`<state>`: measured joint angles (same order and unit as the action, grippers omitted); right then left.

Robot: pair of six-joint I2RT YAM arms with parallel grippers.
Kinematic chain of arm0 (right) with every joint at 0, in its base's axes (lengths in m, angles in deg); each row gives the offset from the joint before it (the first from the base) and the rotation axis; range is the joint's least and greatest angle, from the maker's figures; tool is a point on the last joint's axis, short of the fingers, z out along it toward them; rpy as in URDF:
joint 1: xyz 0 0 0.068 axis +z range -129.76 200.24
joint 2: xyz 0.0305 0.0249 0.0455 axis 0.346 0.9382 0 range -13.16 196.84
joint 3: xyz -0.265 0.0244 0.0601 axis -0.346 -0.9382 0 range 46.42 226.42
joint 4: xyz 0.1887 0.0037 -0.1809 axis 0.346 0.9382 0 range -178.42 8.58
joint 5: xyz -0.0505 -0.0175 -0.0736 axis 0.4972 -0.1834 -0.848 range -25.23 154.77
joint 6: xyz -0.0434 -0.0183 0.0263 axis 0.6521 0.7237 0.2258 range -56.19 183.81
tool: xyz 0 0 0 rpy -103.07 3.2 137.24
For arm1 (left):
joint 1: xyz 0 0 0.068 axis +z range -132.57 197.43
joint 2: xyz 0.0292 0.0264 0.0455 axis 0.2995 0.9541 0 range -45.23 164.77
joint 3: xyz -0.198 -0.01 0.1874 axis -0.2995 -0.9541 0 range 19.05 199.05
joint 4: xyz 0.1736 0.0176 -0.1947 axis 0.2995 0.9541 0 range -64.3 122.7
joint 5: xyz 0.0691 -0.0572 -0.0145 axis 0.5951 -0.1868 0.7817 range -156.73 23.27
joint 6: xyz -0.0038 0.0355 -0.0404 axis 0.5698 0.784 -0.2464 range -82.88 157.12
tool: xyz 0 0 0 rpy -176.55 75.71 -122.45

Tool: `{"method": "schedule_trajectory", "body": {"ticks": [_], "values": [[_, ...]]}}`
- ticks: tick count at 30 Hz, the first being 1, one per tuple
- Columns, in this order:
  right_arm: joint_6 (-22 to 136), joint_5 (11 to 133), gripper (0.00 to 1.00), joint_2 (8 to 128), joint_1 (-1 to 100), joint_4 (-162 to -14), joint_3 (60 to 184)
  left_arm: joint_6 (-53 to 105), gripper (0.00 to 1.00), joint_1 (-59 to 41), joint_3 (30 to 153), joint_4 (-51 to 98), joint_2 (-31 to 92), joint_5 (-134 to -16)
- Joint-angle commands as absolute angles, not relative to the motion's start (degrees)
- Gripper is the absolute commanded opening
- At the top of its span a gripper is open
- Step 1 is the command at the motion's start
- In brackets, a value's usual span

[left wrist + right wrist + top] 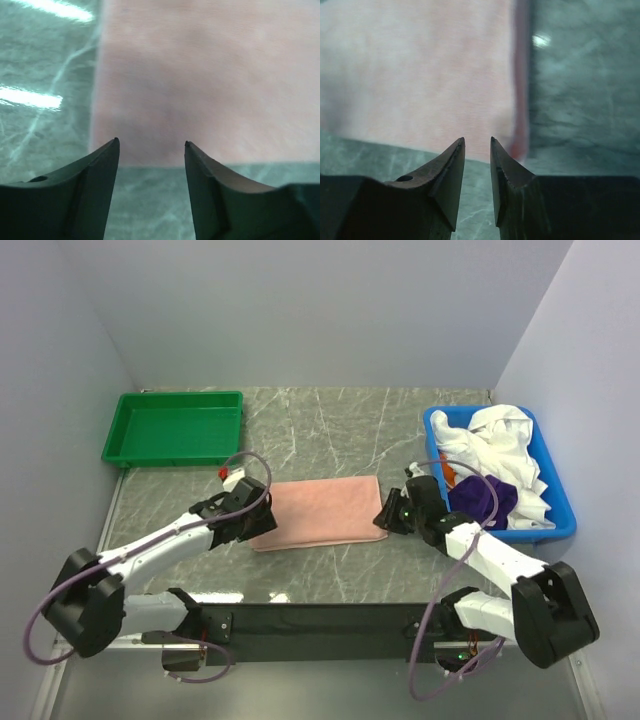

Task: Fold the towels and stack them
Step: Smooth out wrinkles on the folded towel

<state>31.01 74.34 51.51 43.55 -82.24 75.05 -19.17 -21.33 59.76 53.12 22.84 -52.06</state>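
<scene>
A salmon-pink towel (320, 512) lies folded flat on the marble table, also filling the left wrist view (210, 85) and the right wrist view (420, 75). My left gripper (262, 525) hovers at its left near corner, open, nothing between the fingers (152, 144). At the towel's right edge my right gripper (386, 520) has its jaws narrowly apart and empty (477, 141). White towels (505, 445), a deep purple towel (482, 498) and a sliver of orange cloth (451, 478) sit bunched in the blue bin.
The blue bin (562, 502) stands at the right against the wall. A green tray (176, 427) sits at the back left. Grey walls close in left, right and behind. A black bar runs along the near edge between the arm bases.
</scene>
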Motion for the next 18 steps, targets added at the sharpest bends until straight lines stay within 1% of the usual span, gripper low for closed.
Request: {"method": "schedule_trajectory", "body": {"ticks": [1,4,8,10,11,12,14,15,18], "values": [[27.0,74.5,0.34,54.5,40.4,-83.9,73.6,-20.6,0.58,-18.1,55.3,47.9,26.7,-54.0],[26.1,74.0,0.34,57.3,39.4,-82.4,73.6,-21.1,0.55,-15.7,53.0,46.4,29.6,-56.4],[25.3,72.8,0.33,59.9,39.3,-81.8,74.2,-21.9,0.55,-14.8,52.2,46.4,31.0,-57.7],[25.9,71.5,0.34,59.8,39.3,-81.1,75.2,-22.2,0.59,-14.8,53.1,47.5,30.4,-57.6],[26.3,70.8,0.34,58.7,39.4,-80.3,75.6,-22.3,0.61,-14.9,53.5,49.1,29.8,-57.4],[26.8,70.5,0.34,57.7,39.5,-79.9,76.1,-22.3,0.66,-14.8,54.4,49.8,28.0,-57.2],[28.6,68.0,0.35,54.1,40.4,-77.4,78.1,-22.1,0.7,-14.8,55.6,51.7,26.0,-55.8],[29.3,67.3,0.36,52.9,40.8,-76.4,78.9,-21.9,0.75,-14.8,57.3,53.8,24.0,-55.3],[32.9,65.3,0.41,50.6,44.0,-73.0,83.8,-20.5,0.84,-14.6,61.2,58.3,21.0,-52.9]]}}
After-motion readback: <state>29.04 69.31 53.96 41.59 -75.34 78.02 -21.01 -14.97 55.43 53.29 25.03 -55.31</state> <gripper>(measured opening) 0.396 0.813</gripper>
